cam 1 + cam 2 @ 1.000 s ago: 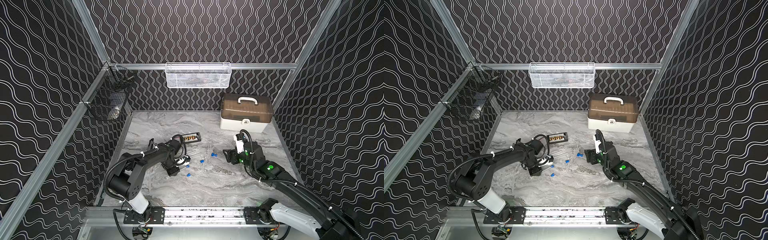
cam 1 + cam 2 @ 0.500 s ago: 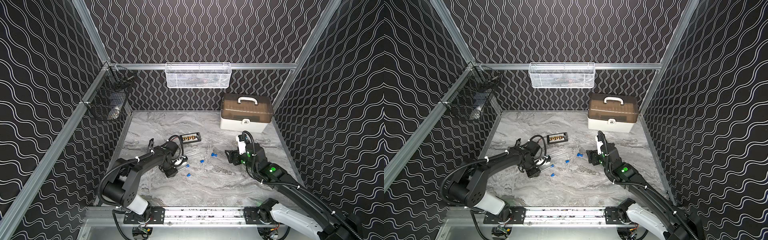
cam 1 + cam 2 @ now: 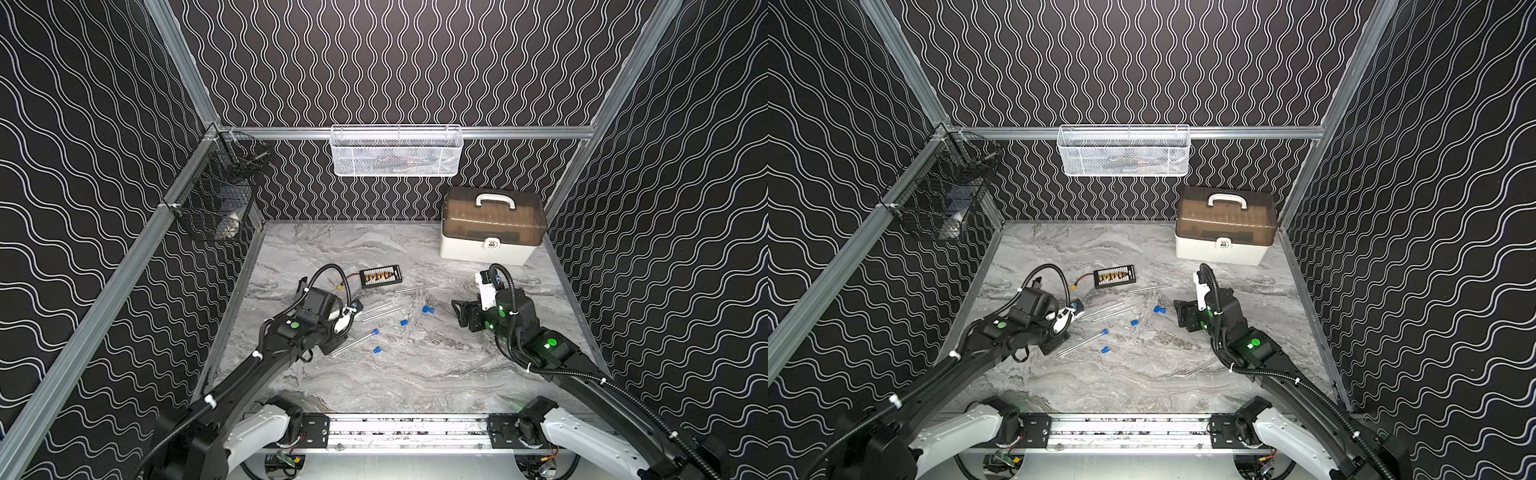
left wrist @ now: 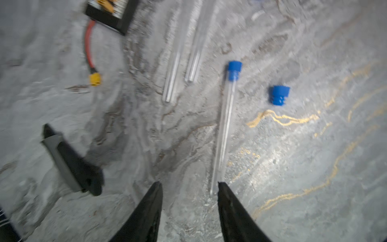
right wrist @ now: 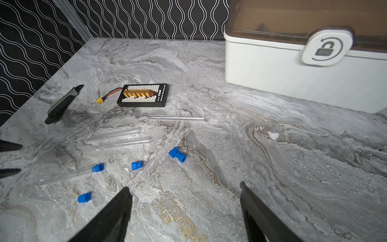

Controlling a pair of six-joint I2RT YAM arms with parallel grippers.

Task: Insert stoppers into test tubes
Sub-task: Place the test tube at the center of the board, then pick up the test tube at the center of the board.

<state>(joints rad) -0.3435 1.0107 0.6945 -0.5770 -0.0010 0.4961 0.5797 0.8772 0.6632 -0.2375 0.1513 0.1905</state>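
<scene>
A clear test tube [image 4: 225, 130] lies flat on the marble table with a blue stopper [image 4: 234, 70] in its mouth. Its rounded end rests just beside one fingertip of my left gripper [image 4: 189, 185], which is open with nothing between its fingers. In both top views that gripper [image 3: 330, 351] [image 3: 1054, 349] sits at the left end of this tube [image 3: 353, 343]. Two empty tubes [image 3: 378, 311] lie side by side behind it, and a third [image 3: 409, 288] lies farther back. Loose stoppers [image 3: 377, 350] [image 3: 404, 322] [image 3: 427, 309] are scattered mid-table. My right gripper [image 5: 185, 188] [image 3: 459, 313] hovers open and empty to their right.
A black board with gold connectors [image 3: 380, 276] and a red wire lies behind the tubes. A black wedge-shaped piece [image 5: 62, 104] lies near the left gripper. A white toolbox with a brown lid [image 3: 492, 232] stands at the back right. A faint tube [image 3: 478, 365] lies by the right arm.
My left gripper has opened and drawn back to the left, leaving the stoppered tube lying on the table. The right gripper has shifted only slightly.
</scene>
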